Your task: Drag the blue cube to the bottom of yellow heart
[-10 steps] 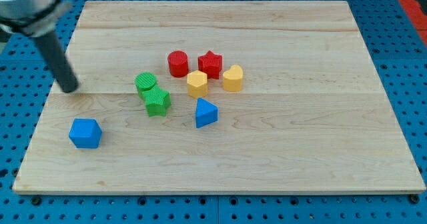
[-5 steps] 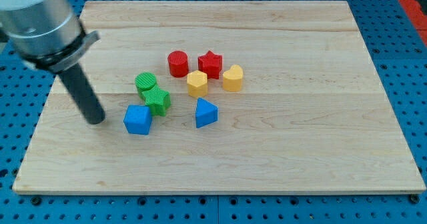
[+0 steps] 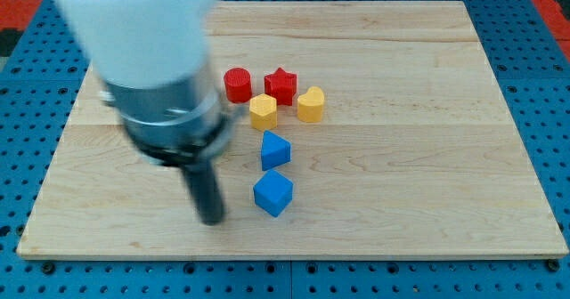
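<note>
Blue cube (image 3: 272, 194) sits low on the wooden board (image 3: 427, 157), just below the blue wedge (image 3: 274, 149), well apart from the yellow heart (image 3: 310, 104). Arm body hides the board's left-centre. My tip (image 3: 212, 219) is moving just left of the cube, not touching. No pincer fitted. Yellow hexagon (image 3: 263, 111), red cylinder (image 3: 237, 84), red star (image 3: 280, 84) cluster above.
</note>
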